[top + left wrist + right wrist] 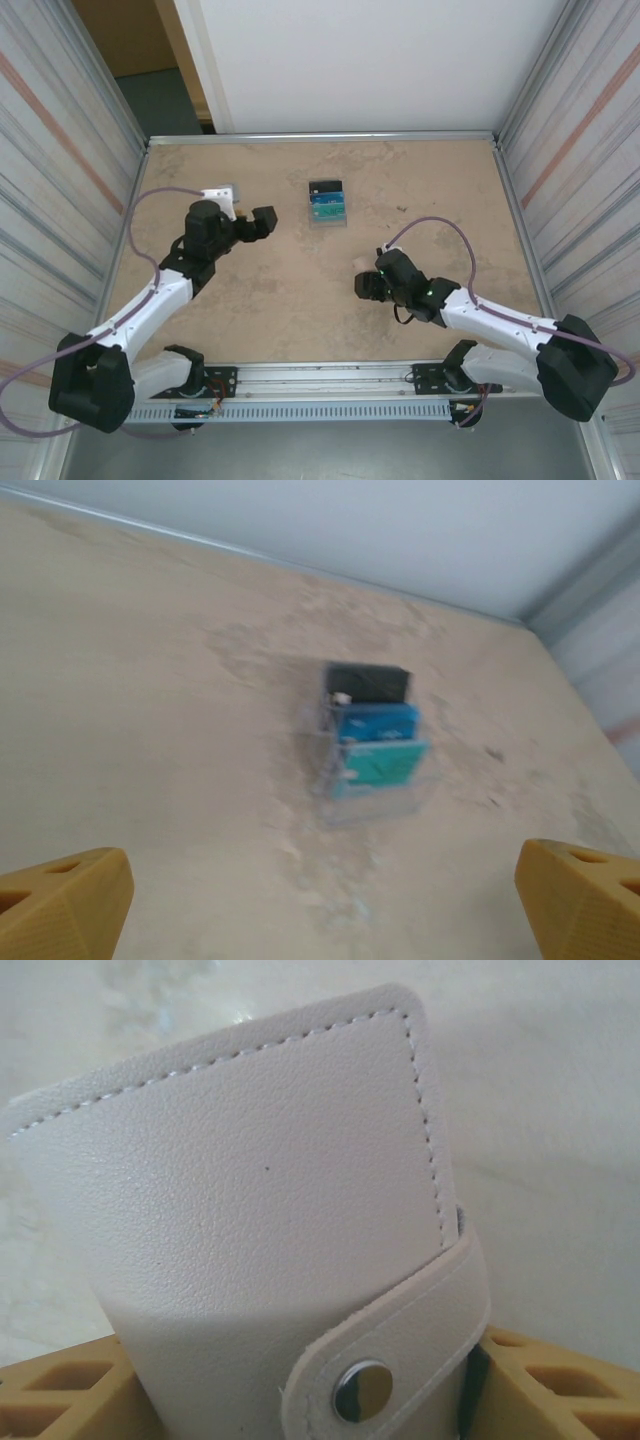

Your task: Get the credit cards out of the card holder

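Right wrist view puts the card holder (260, 1180) close to the lens. It is a pale stitched leather fold, tilted, with its strap (420, 1310) pulled across and the metal snap (362, 1390) fastened. Its lower end sits down between the yellow fingers (60, 1390) of the right hand (368, 285), which appears to be closed on it. In the top view that hand is low over the surface (300, 320), at about 4 o'clock from the middle.

The left hand (320, 905) is at about 10 o'clock with its jaws spread wide and nothing between them. It faces a clear stand (368, 742) of black, blue and teal pieces at 12 o'clock, well apart from it.

The step in hand looks like steadying the holder so it can be opened. The credit cards are judged to be inside, since the strap is shut. A dark sliver beside the strap may be a card edge, but I cannot tell.

To do this well, the right hand should keep its grip low and firm and leave the strap end free. The left hand should pinch the strap tip and pull straight off the snap without twisting the fold.

No brand or lettering can be read on the leather or snap, and the pieces in the stand are too blurred to read.
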